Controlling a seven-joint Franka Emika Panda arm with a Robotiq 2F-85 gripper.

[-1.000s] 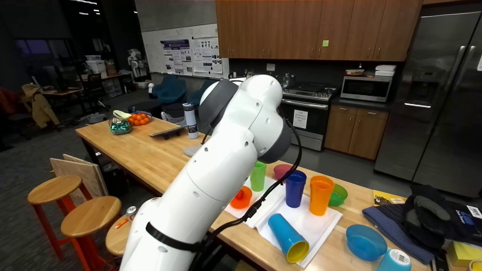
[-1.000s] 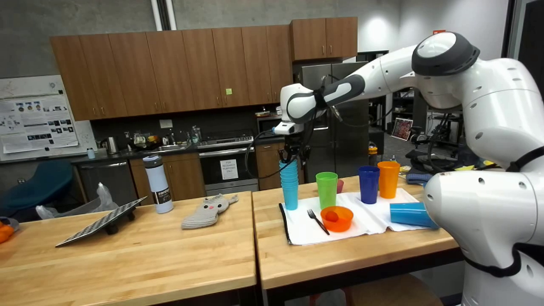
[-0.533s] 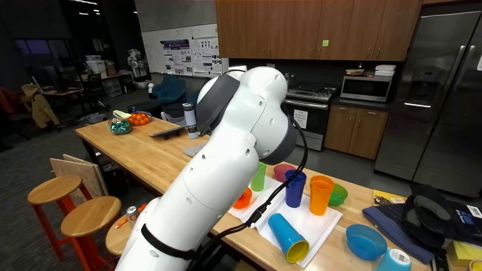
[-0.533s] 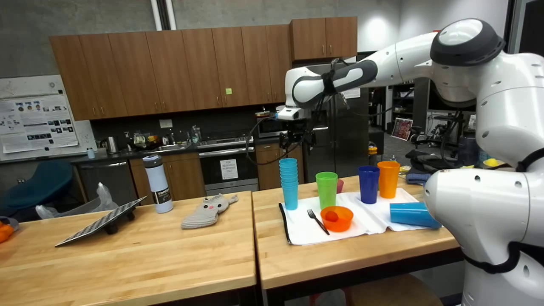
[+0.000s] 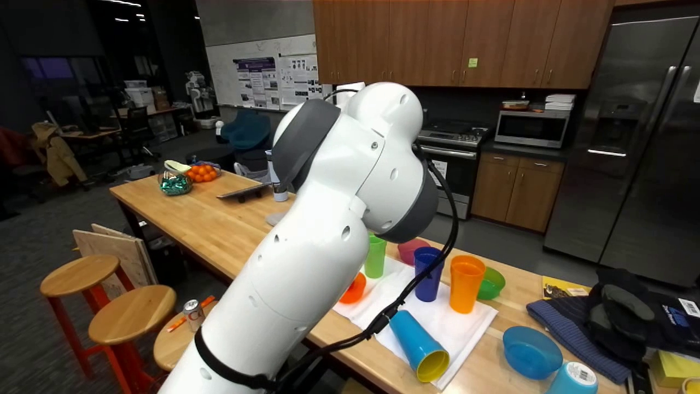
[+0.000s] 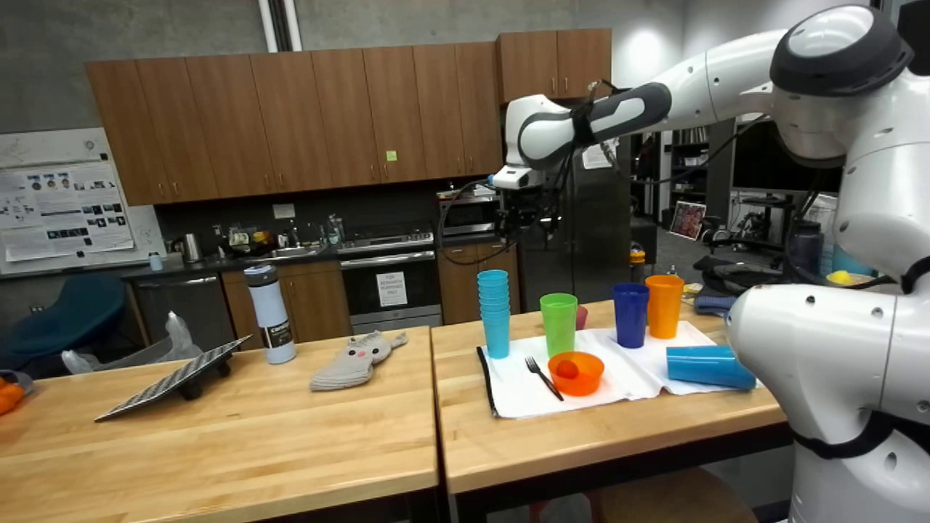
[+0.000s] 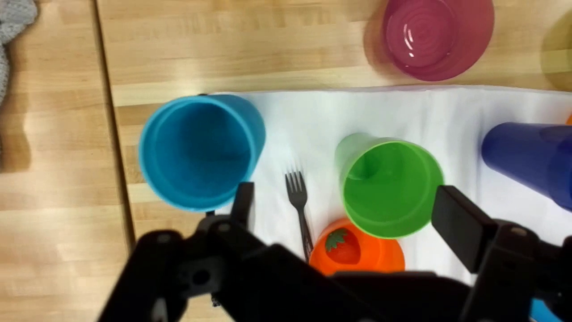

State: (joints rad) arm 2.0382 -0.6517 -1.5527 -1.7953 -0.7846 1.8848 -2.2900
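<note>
Blue stacked cups (image 7: 196, 150) stand left of centre in the wrist view, the empty hand (image 7: 348, 210) spread wide across the lower half.

In the wrist view, the claw (image 7: 343, 209) covers the lower part of the orange bowl (image 7: 380, 257), while the frame's edge cuts through the dark-blue cup (image 7: 527, 156), pink bowl (image 7: 440, 38) and grey knitted thing (image 7: 15, 15). In an exterior view the arm (image 5: 306, 246) hides the stack of light-blue cups (image 6: 495, 316) and part of the green cup (image 5: 375, 260). Print on the posters (image 6: 67, 203) is unreadably small.
</note>
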